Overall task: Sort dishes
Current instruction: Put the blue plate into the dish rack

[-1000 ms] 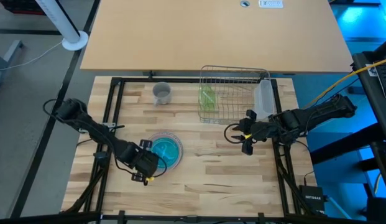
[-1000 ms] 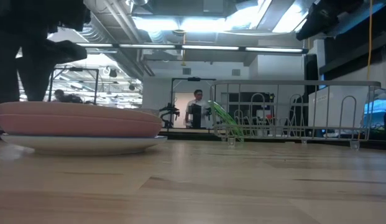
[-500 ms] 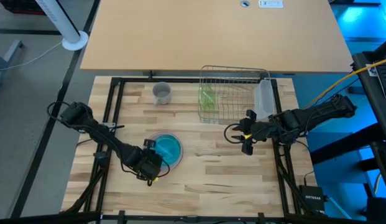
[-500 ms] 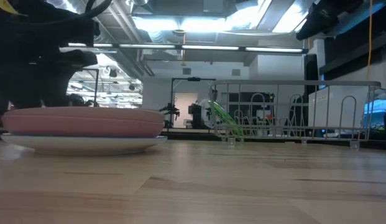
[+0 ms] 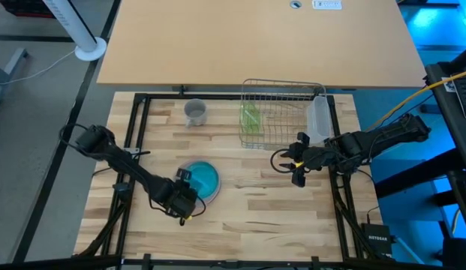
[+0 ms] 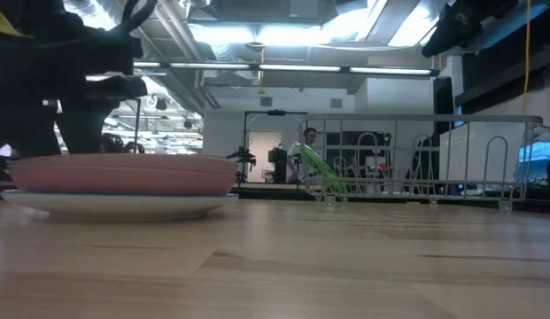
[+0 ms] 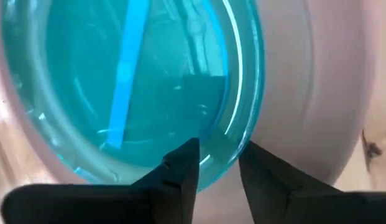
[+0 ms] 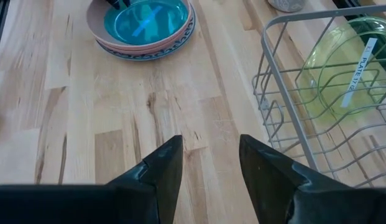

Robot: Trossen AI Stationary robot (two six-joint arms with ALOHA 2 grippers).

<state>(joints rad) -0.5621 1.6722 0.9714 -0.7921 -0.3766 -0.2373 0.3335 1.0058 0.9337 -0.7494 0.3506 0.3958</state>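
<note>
Step in hand: judged as pickup of the teal plate, which lies on the pink plate and the patterned white plate (image 8: 145,51); the stack sits on the table (image 5: 255,210), lower left of centre in the high view.
Left gripper (image 5: 184,196): at the near rim of the stack, lower left of the high view. In the left wrist view its fingers (image 7: 180,171) straddle the teal plate's rim with a narrow gap, one over the glossy inner face, one outside. Whether they already pinch the rim cannot be told.
Right gripper (image 5: 296,163): waits right of centre in the high view, just below the wire rack (image 5: 281,112), fingers spread, holding nothing.
Green plate (image 5: 250,118): stands on edge in the rack's left part, judged already sorted.
Grey cup (image 5: 195,112): upright on the table, upper left of the rack, well apart from both grippers.
Plastic tub (image 5: 320,120): touches the rack's right side.
Next move calls for: a firm closure on the rim, then a lift that separates the teal plate from the pink plate without dragging it, and a tilt to upright for a rack slot.
Risk: the thin, smooth rim may slip.
</note>
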